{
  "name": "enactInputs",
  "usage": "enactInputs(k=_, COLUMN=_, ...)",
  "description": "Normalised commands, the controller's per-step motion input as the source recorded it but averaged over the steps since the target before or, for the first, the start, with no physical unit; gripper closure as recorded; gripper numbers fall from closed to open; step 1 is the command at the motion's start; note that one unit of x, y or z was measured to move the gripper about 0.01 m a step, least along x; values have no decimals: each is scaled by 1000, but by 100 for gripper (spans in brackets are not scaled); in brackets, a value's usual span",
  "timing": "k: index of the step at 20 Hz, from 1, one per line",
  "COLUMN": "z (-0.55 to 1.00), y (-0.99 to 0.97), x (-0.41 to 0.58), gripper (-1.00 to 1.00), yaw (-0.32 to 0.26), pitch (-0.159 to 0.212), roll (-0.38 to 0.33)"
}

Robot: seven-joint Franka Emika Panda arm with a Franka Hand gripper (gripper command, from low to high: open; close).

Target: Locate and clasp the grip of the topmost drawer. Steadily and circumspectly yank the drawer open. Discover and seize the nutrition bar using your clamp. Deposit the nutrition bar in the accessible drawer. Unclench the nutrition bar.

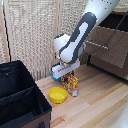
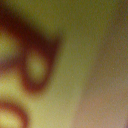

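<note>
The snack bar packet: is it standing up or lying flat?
Upright: the nutrition bar stands on end on the wooden floor, under the pincer.

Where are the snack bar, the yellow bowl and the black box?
snack bar [image 1: 71, 84]: exterior view, printed front below the gripper.
yellow bowl [image 1: 57, 95]: exterior view, its inside.
black box [image 1: 17, 95]: exterior view, its top edge.

A blurred yellow surface with dark red printed shapes [image 2: 35, 65] filled most of the wrist view, pressed very near the lens; it was probably the nutrition bar [image 2: 75, 75]. A dull pinkish-brown area [image 2: 110, 100] lay beside it, unidentifiable.
</note>
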Motion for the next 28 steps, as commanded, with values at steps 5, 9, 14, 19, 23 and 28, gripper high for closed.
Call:
enactInputs(k=5, z=0, y=50, x=76, gripper=100, yaw=-57, pitch=3, roll=1)
enactInputs(k=9, z=14, y=1, x=25, gripper=100, yaw=-45, pitch=54, roll=10)
enactInputs(k=14, z=247, y=56, x=245, gripper=100, yaw=-9, pitch=54, roll=4)
enactInputs(k=19, z=809, y=178, x=347, gripper=100, yaw=-96, pitch=115, roll=0)
enactInputs(k=23, z=995, y=273, x=449, gripper=100, yaw=-135, pitch=67, roll=-24)
enactInputs(k=28, z=988, y=316, x=478, gripper=100, yaw=-118, pitch=67, roll=-28)
